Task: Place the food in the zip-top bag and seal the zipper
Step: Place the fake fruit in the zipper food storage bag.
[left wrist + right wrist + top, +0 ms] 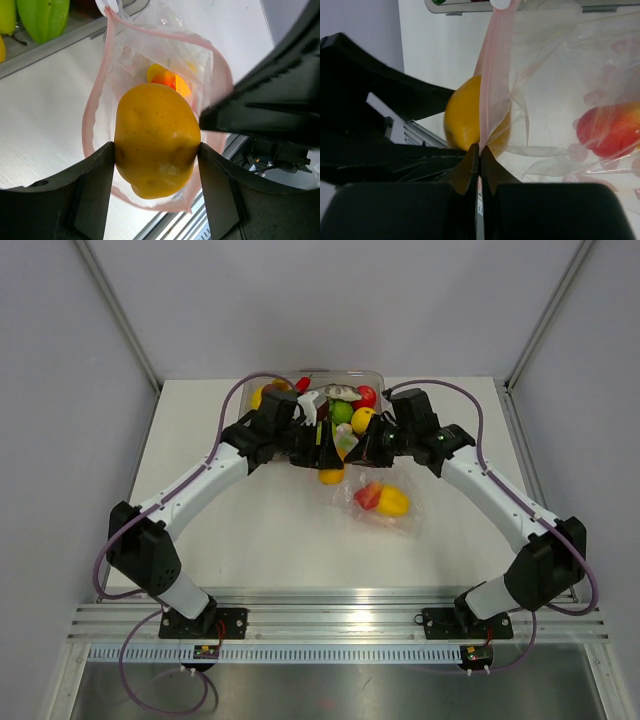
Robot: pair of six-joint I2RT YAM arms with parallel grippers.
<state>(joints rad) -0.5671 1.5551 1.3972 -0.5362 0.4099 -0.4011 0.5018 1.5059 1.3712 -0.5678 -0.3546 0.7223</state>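
The left gripper point(155, 150), fingers clamped on a smooth, glossy orange-yellow fruit point(155, 125), holds it at the open mouth of the zip-top bag point(135, 50). The pinkish zipper point(91, 110) loops around the fruit with little clearance on either side. The right gripper point(479, 152), fingers pressed together, pinches the zipper strip at one side of the mouth. The bag, thin crinkled clear film, lies near the centre of the table point(250, 540), well inside its edges, and contains a red piece point(610, 130) and a yellow piece point(394, 502). Other food point(342, 412) sits in the rigid clear tub point(350, 373) at the far edge.
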